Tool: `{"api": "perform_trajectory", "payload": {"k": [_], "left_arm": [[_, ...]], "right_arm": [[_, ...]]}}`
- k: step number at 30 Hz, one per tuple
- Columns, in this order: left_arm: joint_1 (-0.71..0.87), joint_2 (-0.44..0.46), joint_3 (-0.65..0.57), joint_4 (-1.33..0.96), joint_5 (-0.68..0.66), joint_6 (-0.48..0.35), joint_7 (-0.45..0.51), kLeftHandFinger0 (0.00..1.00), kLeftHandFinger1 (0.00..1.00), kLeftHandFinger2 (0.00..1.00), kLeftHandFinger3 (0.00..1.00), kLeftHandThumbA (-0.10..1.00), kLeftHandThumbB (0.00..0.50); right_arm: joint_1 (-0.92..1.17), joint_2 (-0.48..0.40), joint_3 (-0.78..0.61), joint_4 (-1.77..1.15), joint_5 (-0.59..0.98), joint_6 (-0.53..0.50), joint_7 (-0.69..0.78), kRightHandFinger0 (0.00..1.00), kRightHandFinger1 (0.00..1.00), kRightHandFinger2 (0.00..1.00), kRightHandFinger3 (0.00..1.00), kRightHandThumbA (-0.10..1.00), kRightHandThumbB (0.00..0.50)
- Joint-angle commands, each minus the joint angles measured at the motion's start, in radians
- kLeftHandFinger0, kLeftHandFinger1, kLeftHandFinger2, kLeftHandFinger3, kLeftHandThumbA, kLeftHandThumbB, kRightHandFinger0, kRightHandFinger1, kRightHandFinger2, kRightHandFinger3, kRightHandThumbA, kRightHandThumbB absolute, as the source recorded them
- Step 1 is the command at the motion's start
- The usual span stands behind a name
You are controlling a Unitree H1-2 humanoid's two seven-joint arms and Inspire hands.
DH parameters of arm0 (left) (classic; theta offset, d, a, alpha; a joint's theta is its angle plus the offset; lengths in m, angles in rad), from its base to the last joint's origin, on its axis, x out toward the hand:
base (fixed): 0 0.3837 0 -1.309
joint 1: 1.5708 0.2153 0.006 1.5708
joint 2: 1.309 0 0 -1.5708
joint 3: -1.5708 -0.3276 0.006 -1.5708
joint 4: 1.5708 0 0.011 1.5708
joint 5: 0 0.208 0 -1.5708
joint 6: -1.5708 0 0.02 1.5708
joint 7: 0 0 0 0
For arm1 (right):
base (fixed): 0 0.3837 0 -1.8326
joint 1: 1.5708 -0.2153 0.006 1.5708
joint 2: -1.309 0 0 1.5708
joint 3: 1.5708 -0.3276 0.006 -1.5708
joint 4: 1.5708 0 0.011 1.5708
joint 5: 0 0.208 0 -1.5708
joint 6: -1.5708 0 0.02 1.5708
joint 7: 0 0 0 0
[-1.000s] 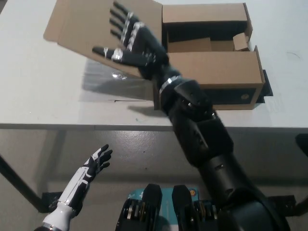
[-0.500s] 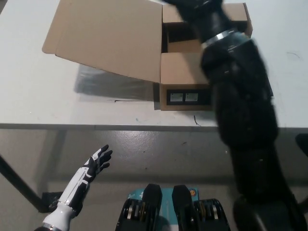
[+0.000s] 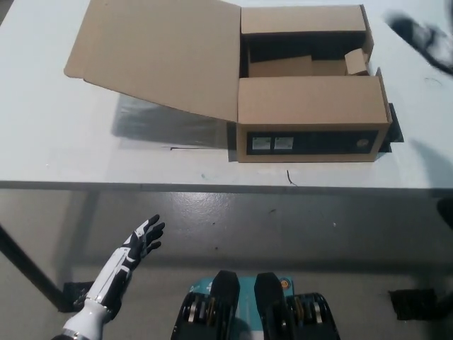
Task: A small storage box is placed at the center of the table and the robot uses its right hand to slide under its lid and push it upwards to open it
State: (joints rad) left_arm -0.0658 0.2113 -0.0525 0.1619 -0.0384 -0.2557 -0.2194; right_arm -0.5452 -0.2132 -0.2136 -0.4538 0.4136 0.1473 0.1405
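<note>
The cardboard storage box [image 3: 311, 113] stands on the white table [image 3: 64, 142], its front wall facing me. Its big lid [image 3: 159, 53] is swung open to the left and hangs tilted over the tabletop. The box's inside [image 3: 304, 60] shows at the top, with inner flaps folded in. My black right hand [image 3: 423, 39] is a dark motion blur at the upper right edge, off to the right of the box and touching nothing I can see. My white left hand [image 3: 141, 241] rests open below the table's front edge at the lower left.
The table's front edge [image 3: 212, 187] runs across the middle of the view, with grey floor [image 3: 283, 234] below it. A dark table leg [image 3: 21, 273] slants at the lower left. A black strip [image 3: 393, 124] shows by the box's right end.
My right arm has swung off the lid, across the box and out to the upper right edge. The lid stays open to the left. The left hand has not moved.
</note>
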Motion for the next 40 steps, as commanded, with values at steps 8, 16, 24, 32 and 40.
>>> {"api": "perform_trajectory", "payload": {"k": [8, 16, 24, 32, 40], "left_arm": [[-0.016, 0.010, 0.013, -0.023, -0.041, -0.073, -0.025, 1.00, 1.00, 1.00, 1.00, 1.00, 0.315], [-0.005, -0.023, 0.036, -0.025, -0.045, -0.108, 0.010, 1.00, 1.00, 1.00, 1.00, 1.00, 0.363], [-0.008, -0.045, 0.054, -0.018, -0.027, -0.132, 0.027, 1.00, 1.00, 1.00, 1.00, 1.00, 0.374], [0.006, -0.060, 0.067, -0.018, -0.021, -0.161, 0.030, 1.00, 1.00, 1.00, 1.00, 1.00, 0.352], [0.036, -0.066, 0.064, -0.039, -0.026, -0.148, 0.022, 1.00, 1.00, 1.00, 1.00, 1.00, 0.346]], "right_arm": [[0.494, -0.019, -0.060, -0.245, -0.103, -0.271, 0.044, 1.00, 1.00, 1.00, 1.00, 1.00, 0.352], [0.599, 0.062, 0.085, 0.055, -0.076, -0.353, 0.115, 1.00, 1.00, 1.00, 1.00, 1.00, 0.342], [0.568, 0.110, 0.156, 0.346, -0.122, -0.402, 0.103, 1.00, 1.00, 1.00, 1.00, 1.00, 0.241], [0.566, 0.121, 0.190, 0.505, -0.166, -0.429, 0.098, 1.00, 1.00, 1.00, 1.00, 1.00, 0.309], [0.628, 0.119, 0.211, 0.488, -0.134, -0.437, 0.130, 1.00, 1.00, 1.00, 1.00, 1.00, 0.245]]}}
